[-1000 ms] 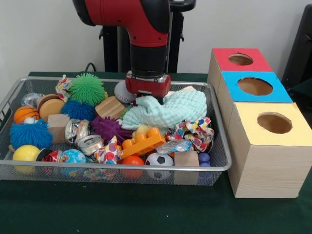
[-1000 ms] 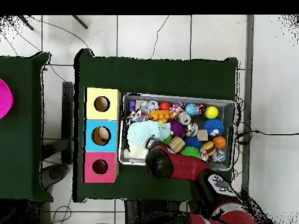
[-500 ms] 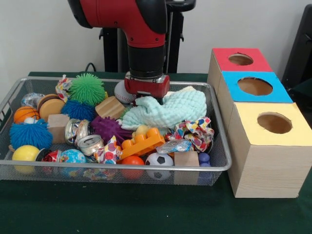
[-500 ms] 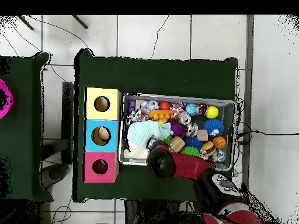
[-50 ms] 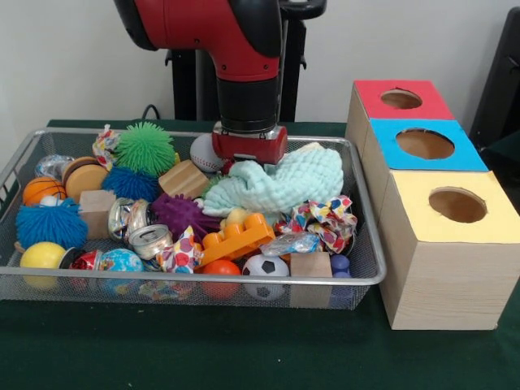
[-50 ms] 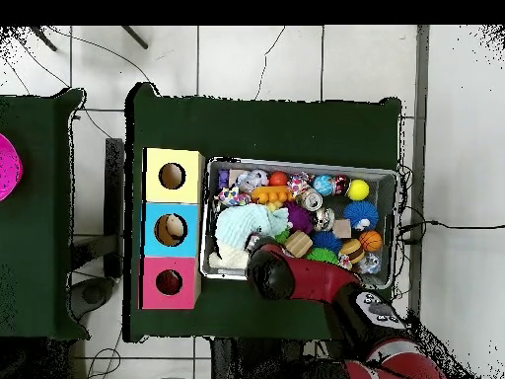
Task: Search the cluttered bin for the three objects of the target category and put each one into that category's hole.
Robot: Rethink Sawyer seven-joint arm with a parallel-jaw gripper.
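Three holed boxes (image 5: 431, 195) beside wire bin (image 5: 367, 244) on counter (image 5: 244, 349), close for short drops. Pincer (image 5: 248, 162) low over mint cloth (image 5: 280, 183) at bin's rear, fingers hidden, opening impossible to tell. Target category unclear; probably among clutter.

Even, bright indoor light fills both views, with no harsh glare; soft shadows lie under the wire bin (image 5: 370, 280) on the green cloth (image 5: 203, 349). The front view is slightly soft.
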